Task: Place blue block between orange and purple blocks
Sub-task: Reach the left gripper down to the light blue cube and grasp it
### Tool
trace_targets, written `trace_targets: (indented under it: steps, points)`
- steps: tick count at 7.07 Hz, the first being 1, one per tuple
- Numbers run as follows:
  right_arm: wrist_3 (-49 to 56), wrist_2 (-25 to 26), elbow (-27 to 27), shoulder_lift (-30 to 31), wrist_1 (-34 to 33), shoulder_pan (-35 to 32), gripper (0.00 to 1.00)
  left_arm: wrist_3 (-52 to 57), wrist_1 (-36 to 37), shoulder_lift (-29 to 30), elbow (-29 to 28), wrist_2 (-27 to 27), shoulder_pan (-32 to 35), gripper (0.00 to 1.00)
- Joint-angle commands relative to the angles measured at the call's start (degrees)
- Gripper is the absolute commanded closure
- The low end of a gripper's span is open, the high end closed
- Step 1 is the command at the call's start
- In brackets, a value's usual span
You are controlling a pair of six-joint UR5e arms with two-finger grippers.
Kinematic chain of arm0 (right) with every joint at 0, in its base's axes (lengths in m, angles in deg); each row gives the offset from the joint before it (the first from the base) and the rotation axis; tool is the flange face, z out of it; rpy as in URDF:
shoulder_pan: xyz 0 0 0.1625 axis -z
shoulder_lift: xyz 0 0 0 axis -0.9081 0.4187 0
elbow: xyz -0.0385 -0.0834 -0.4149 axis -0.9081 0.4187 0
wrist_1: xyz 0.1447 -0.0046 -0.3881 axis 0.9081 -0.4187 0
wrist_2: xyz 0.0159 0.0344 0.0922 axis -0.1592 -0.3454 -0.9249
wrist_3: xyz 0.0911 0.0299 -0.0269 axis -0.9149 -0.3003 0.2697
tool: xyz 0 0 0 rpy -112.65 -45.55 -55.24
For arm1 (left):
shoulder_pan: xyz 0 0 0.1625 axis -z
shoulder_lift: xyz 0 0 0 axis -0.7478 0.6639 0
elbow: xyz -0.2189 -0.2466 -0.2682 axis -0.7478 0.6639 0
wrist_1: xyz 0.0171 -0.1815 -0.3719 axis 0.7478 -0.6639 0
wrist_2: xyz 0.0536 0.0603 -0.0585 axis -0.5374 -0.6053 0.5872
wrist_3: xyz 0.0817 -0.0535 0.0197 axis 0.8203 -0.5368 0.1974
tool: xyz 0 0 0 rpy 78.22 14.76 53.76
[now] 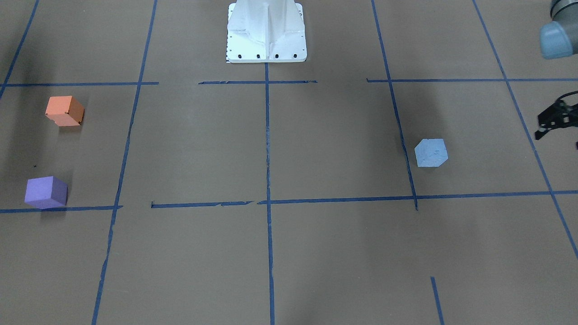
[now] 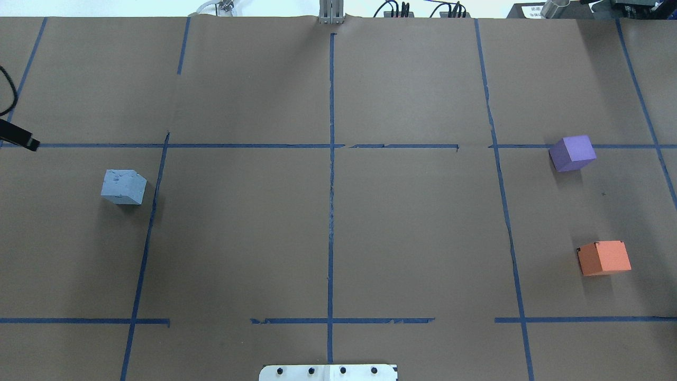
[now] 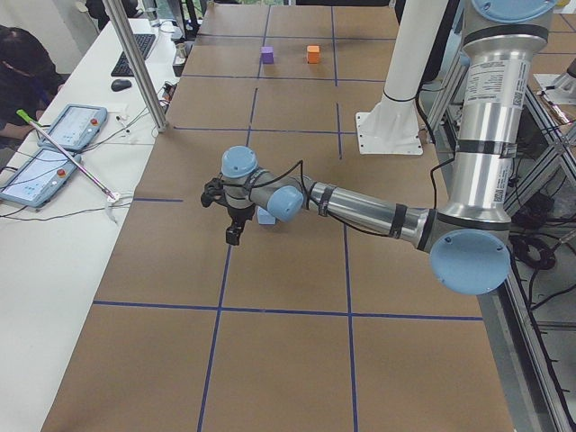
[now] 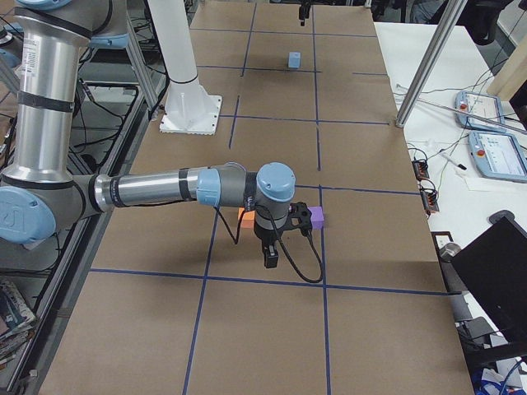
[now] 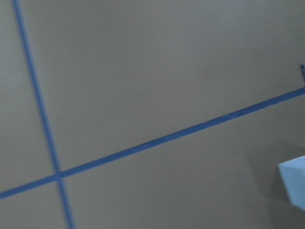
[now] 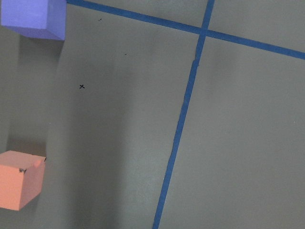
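Hovering near the blue block (image 1: pixel 431 153) on the table (image 1: pixel 316 149), seemingly to collect it, the left hand (image 1: pixel 553 119) was wide open, while the orange block (image 1: pixel 65 111) and purple block (image 1: pixel 46 192) sat far across, gapped to receive it.

Left gripper (image 1: pixel 554 118): cropped by the front view's right edge; jaws wide open. Right gripper (image 4: pixel 270 251): seen in the right side view only, jaws wide open. Blue block (image 5: pixel 293 183): blurred, cut off at lower right of left wrist view. Orange block (image 4: pixel 244 216): in plain view, left side of front view. Purple block (image 6: pixel 33 16): cropped, upper left of right wrist view.
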Motion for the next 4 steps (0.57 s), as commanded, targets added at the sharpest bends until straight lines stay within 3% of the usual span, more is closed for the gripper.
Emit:
trace_targets:
  steps: [1,3,4]
  points:
    - [0.00,0.00,0.05,0.00,0.00,0.00,0.00,-18.84,-7.11,0.70,-0.04,-1.03,-8.10,0.00]
    - [0.00,0.00,-0.03,0.00,0.00,0.00,0.00,-24.69,-8.29,2.45,-1.00,-8.48,-14.34,0.00]
    - [0.00,0.00,-0.03,0.00,0.00,0.00,0.00,-26.10,-7.86,4.03,-1.44,-8.85,-15.15,0.00]
